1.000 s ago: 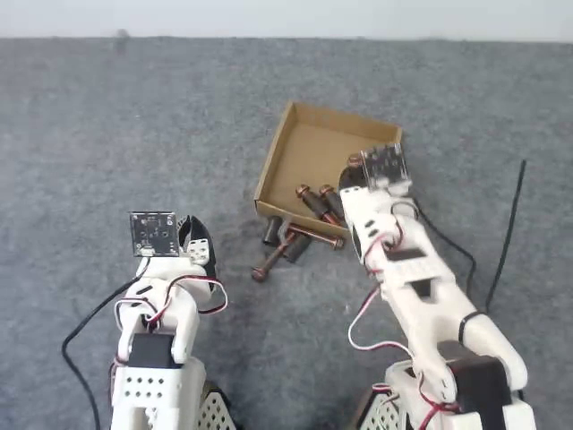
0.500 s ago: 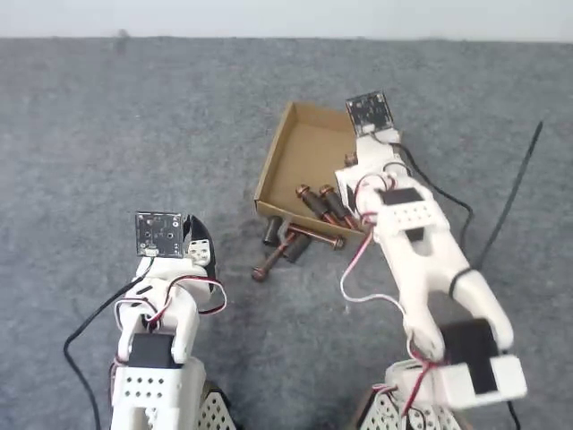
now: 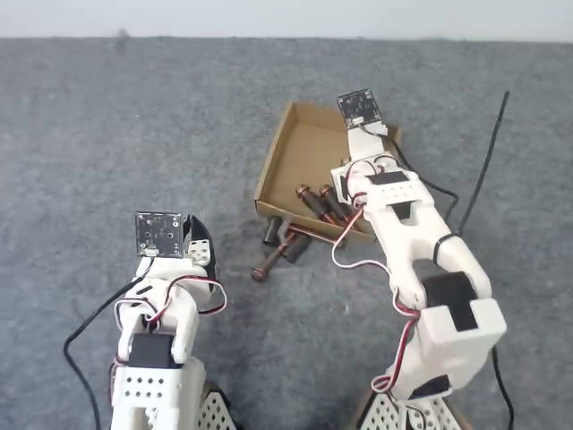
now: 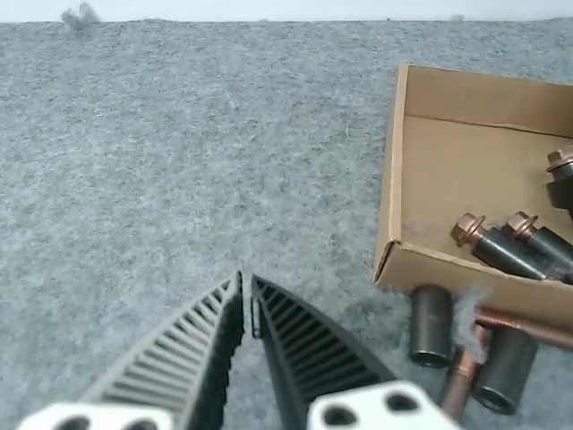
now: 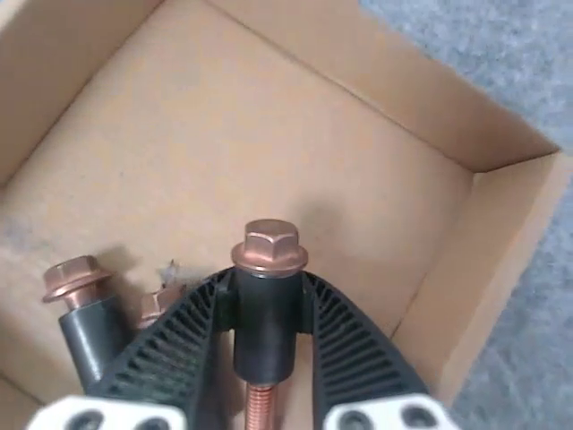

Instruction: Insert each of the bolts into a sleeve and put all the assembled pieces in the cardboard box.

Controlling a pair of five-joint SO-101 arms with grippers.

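Two arms stand at a grey carpet (image 3: 134, 116). The left gripper (image 4: 246, 287) hovers low over it, fingers together on nothing. Loose sleeves (image 3: 271, 231) and bolts (image 3: 267, 266) lie just outside the cardboard box (image 3: 295, 148). The right arm stretches over the box, the right gripper (image 5: 267, 285) clamped on a sleeved bolt (image 5: 269, 255). It has reached deeper in since a second ago; the left arm has stayed put.
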